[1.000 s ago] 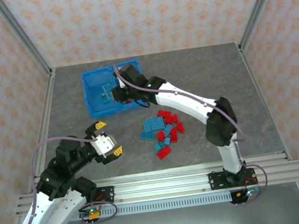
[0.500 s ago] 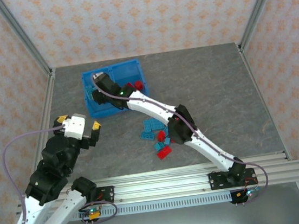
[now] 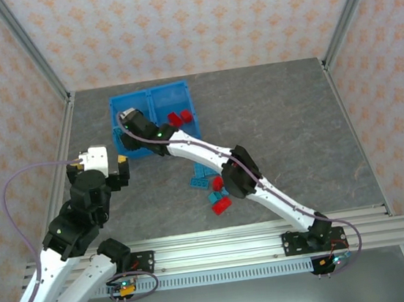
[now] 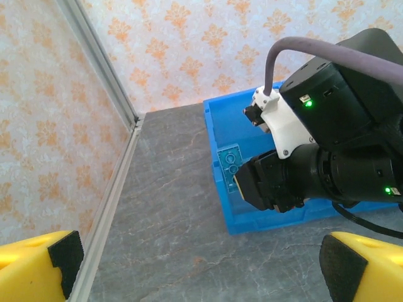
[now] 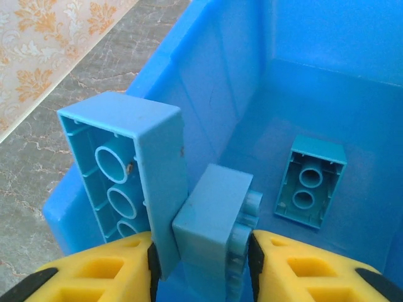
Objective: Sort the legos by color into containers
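The right claw [image 5: 201, 251], over the bin's [image 5: 214, 56] left compartment at the upper left of the top view, pinches two teal bricks [image 5: 135, 170] side by side between narrowly parted fingers. Another teal brick [image 5: 310, 181] lies below. The left claw [image 4: 201, 270] gapes wide, empty.

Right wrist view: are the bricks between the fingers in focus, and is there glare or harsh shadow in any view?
Right wrist: the light blue bricks are sharp, underside tubes clear. Left wrist: the bin evenly lit, no glare. Top external: soft shadows.
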